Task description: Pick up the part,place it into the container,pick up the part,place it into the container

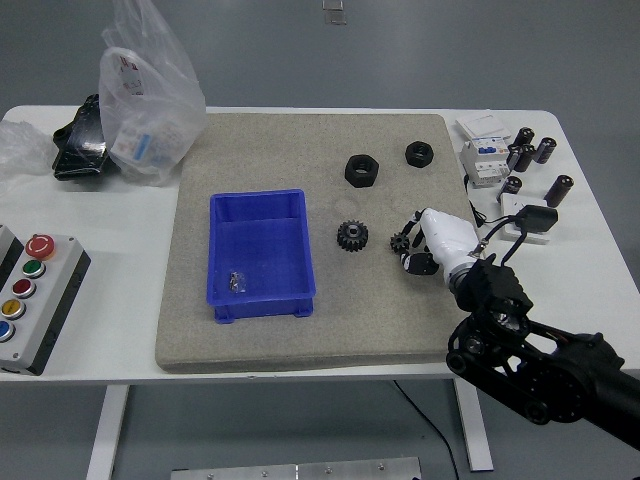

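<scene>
Right hand [425,245] curls its fingers around a small black gear [399,243]; a flat, toothed gear [351,236] lies at its nine o'clock.

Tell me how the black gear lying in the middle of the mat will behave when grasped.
The black gear looks rigid, so it should not flex. Its toothed rim probably gives fingers some bite. It lies flat on the mat, so rolling seems unlikely unless it is tipped on edge. The right hand is beside it.
</scene>
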Motion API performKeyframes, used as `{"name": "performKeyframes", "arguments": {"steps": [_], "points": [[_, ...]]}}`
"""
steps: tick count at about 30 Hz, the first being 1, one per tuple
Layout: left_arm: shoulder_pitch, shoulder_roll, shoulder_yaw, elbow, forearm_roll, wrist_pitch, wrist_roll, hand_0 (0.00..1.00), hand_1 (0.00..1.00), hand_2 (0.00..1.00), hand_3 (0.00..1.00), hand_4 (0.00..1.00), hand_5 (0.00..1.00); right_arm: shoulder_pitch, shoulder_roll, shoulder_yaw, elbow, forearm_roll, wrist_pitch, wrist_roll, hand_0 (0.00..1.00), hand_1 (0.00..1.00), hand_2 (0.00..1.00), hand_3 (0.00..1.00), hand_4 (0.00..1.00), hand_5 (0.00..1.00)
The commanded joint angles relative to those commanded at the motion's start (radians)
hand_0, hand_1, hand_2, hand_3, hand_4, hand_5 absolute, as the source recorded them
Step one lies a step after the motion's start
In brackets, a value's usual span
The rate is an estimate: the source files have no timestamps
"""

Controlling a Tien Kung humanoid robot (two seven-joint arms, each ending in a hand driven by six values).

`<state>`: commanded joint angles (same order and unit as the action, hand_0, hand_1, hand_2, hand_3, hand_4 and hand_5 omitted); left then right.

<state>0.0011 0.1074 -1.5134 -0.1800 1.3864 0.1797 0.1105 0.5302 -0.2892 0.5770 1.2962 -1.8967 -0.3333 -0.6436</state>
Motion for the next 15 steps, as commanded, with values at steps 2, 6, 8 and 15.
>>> {"name": "performKeyframes", "arguments": {"steps": [2, 6, 8, 15], "points": [[0.000, 0.000, 0.000, 0.000, 0.000, 0.000, 0.000, 0.638, 0.639, 0.588, 0.624, 0.711, 0.279, 0.008, 0.000, -0.005, 0.006, 0.001, -0.003, 0.001, 0.233, 0.452, 0.456, 0.446, 0.589, 0.100], [0.000, 0.000, 0.001, 0.000, 0.001, 0.000, 0.001, 0.638, 0.639, 0.588, 0.624, 0.711, 0.279, 0.043, 0.007, -0.026, 0.030, 0.003, -0.014, 0.004, 0.233, 0.452, 0.456, 0.446, 0.589, 0.100], [0.000, 0.001, 0.001, 0.000, 0.000, 0.000, 0.001, 0.638, 0.639, 0.588, 0.624, 0.711, 0.279, 0.062, 0.014, -0.040, 0.042, 0.007, -0.020, 0.007, 0.232, 0.452, 0.454, 0.444, 0.588, 0.104], [0.001, 0.000, 0.003, 0.000, -0.002, 0.001, 0.004, 0.638, 0.639, 0.588, 0.624, 0.711, 0.279, 0.136, 0.043, -0.119, 0.105, 0.056, -0.049, 0.041, 0.235, 0.457, 0.462, 0.453, 0.596, 0.093]]}}
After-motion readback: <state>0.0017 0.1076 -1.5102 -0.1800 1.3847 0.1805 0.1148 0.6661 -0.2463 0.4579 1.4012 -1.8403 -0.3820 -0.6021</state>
